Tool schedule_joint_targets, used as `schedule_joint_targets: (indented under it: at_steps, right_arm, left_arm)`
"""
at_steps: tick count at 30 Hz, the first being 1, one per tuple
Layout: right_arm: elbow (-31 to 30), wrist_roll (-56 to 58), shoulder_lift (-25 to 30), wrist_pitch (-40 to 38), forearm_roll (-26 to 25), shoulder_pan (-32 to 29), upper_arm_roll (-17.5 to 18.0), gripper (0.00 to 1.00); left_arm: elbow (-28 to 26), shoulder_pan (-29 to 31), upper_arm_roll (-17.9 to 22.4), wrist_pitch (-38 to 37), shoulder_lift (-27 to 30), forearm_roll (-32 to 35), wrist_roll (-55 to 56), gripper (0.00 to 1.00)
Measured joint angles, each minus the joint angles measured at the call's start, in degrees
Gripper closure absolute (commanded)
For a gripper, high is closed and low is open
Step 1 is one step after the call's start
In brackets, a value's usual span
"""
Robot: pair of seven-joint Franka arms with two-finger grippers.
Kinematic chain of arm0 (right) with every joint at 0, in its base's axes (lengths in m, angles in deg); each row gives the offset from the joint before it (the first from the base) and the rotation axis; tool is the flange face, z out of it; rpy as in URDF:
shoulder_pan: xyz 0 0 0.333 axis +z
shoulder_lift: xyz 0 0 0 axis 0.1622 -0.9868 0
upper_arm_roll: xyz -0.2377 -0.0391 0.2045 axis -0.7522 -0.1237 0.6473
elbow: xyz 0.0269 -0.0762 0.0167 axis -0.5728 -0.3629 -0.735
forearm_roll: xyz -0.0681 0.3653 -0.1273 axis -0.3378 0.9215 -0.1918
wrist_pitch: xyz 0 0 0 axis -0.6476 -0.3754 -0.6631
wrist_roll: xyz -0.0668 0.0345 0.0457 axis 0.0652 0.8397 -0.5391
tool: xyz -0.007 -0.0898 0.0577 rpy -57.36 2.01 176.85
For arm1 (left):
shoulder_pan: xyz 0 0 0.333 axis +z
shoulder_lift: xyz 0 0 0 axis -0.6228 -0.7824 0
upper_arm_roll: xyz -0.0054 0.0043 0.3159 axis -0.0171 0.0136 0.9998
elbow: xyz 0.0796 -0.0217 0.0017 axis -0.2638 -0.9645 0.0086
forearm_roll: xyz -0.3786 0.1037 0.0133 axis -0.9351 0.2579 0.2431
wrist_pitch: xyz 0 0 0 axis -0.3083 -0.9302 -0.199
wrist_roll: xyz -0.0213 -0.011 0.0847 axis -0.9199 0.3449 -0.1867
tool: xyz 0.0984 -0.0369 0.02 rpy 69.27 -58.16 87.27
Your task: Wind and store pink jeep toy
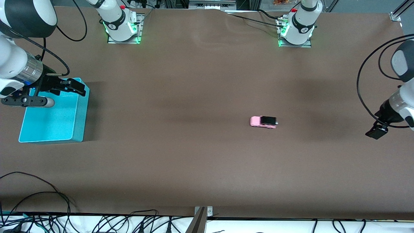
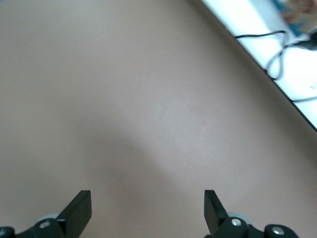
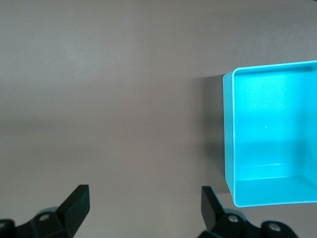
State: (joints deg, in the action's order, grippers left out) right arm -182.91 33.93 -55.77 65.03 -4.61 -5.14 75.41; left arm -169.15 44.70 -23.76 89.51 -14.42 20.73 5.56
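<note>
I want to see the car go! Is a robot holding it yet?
No. Both tools, left and right, are open and empty; the pink jeep toy sits alone on the table.

One pink jeep toy sits on the single brown worktop, and there is one turquoise bin with nothing inside it. Two robot arms are present, each with one claw: the left claw and the right claw, two fingers apiece.
</note>
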Motion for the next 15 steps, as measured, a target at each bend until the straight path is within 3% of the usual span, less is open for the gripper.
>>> schedule_joint_targets:
  at_steps: [15]
  right_arm:
    - [0.0, 0.0, 0.0, 0.0, 0.0, 0.0, 0.0, 0.00]
  left_arm:
    - [9.1, 0.5, -0.1, -6.7, 0.0, -6.3, -32.4, 0.00]
